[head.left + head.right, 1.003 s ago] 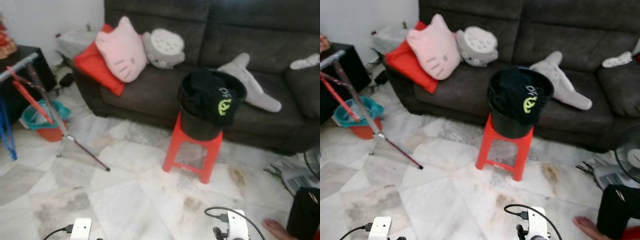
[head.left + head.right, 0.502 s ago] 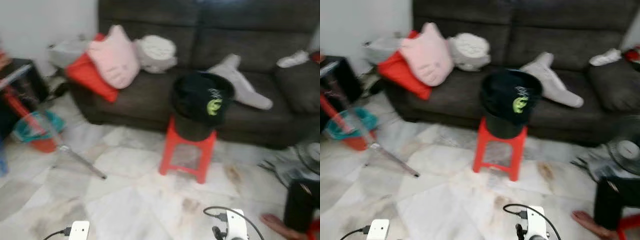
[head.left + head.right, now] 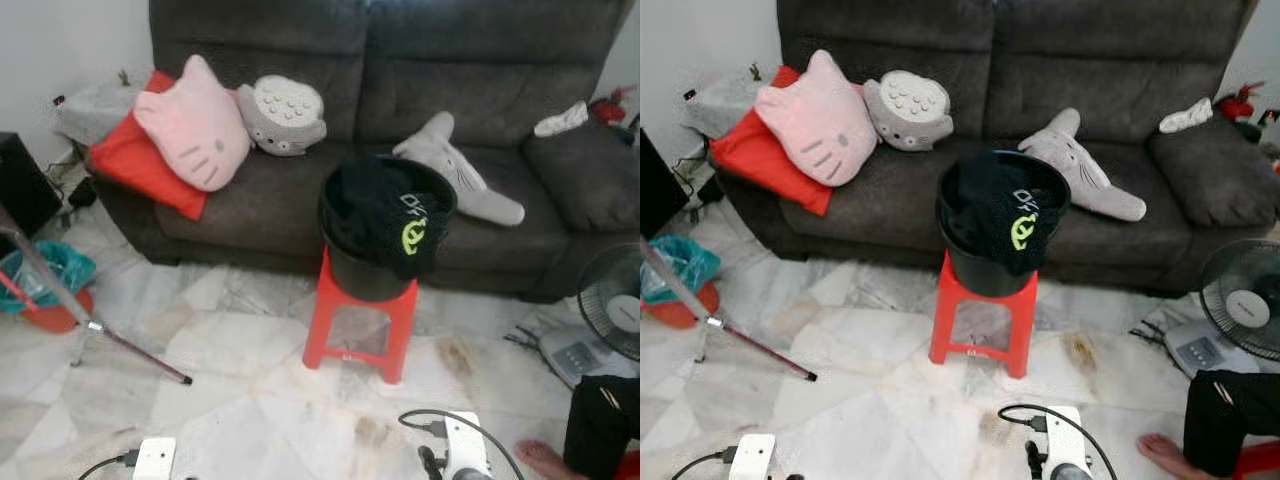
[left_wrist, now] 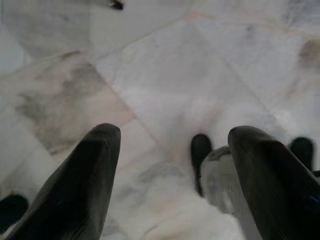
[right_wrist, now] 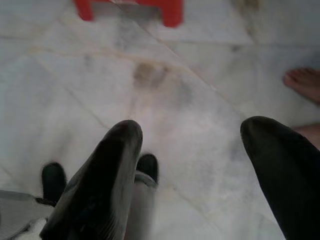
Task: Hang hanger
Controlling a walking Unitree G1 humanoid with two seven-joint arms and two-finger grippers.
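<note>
- Pale marble floor (image 3: pixel 230 350) lies before a dark grey sofa (image 3: pixel 300 200) in the left eye view. A pink cat cushion (image 3: pixel 192 125) is propped on a red cushion (image 3: pixel 130 165) at the sofa's left end, with a grey round plush (image 3: pixel 280 115) just beside it and a long grey plush (image 3: pixel 455 180) lying further right.
- A red stool (image 3: pixel 360 325) stands in front of the sofa and bears a black bucket (image 3: pixel 370 275), over whose rim a black garment (image 3: pixel 390 205) with a green mark is draped. No hanger can be made out, so its place, long axis and heading cannot be told.
- At the left a thin pole (image 3: pixel 60 300) slants down toward the right, its low end on the floor, beside a teal basin (image 3: pixel 40 275).
- In the right eye view a standing fan (image 3: pixel 1245 310) is seen at the right edge, and a person's bare foot (image 3: pixel 1160 452) rests on the floor below it.
- In the left wrist view the left gripper (image 4: pixel 175 135) is held above bare marble, its jaws spread wide with nothing between them.
- In the right wrist view the right gripper (image 5: pixel 192 127) is likewise held over the floor, jaws spread and empty; the stool's feet and the bare foot are seen beyond it.
</note>
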